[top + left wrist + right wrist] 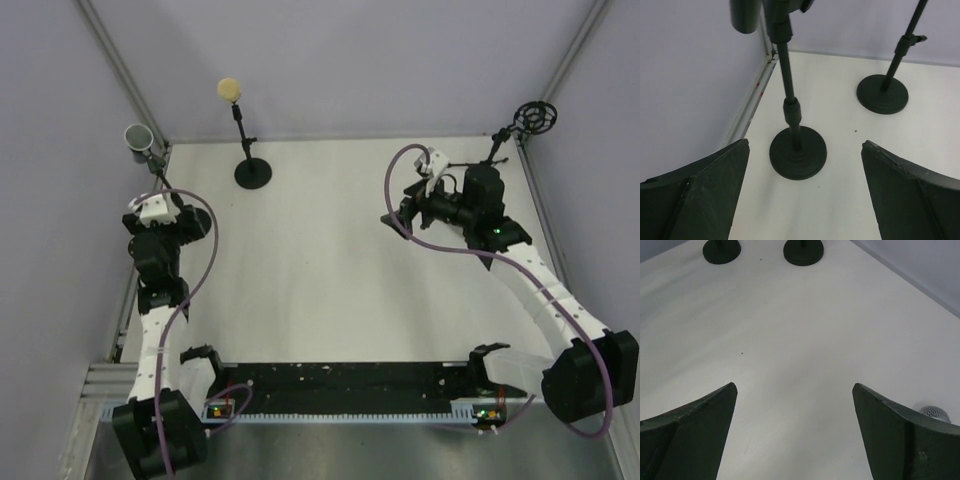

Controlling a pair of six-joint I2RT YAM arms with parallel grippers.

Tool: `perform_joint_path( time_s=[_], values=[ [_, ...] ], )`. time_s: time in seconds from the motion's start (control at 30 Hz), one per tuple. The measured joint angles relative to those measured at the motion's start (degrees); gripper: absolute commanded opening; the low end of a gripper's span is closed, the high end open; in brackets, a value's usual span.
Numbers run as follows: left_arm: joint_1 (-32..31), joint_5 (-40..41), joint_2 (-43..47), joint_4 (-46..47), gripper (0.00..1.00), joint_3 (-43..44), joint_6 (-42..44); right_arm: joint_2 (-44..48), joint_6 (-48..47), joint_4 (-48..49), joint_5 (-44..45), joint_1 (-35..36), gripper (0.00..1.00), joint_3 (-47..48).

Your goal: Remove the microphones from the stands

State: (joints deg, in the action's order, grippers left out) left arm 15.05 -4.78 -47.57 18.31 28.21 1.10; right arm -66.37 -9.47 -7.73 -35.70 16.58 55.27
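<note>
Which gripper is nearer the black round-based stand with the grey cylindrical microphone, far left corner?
Left. The left gripper is open right in front of that stand, facing its base; the right gripper is across the table, a little right of the middle.

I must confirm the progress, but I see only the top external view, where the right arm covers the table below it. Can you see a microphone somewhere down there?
Observer: Yes. In the right wrist view, a silver mesh microphone head appears to lie on the table. It is just outside the right tool and partly hidden behind one finger.
Operator: Does the right tool hold it?
Observer: No. Its fingers stand wide apart, with only bare table between them.
Operator: And the left tool?
Observer: The left tool is open too and holds nothing. It faces the round base of the near stand.
</note>
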Motion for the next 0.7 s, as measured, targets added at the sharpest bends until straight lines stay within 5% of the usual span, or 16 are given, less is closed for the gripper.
perform_joint_path(
  time_s=[0.33, 0.7],
  values=[
    [9.3, -2.3, -9.6, 11.2, 0.99, -1.3, -3.0, 1.9, -3.8, 3.2, -0.6, 0.1, 0.98, -6.6],
    [10.3, -4.8, -21.6, 24.0, 0.99, -0.8, -4.3, 3.0, -5.9, 4.5, -0.8, 0.1, 0.98, -7.7]
  ],
)
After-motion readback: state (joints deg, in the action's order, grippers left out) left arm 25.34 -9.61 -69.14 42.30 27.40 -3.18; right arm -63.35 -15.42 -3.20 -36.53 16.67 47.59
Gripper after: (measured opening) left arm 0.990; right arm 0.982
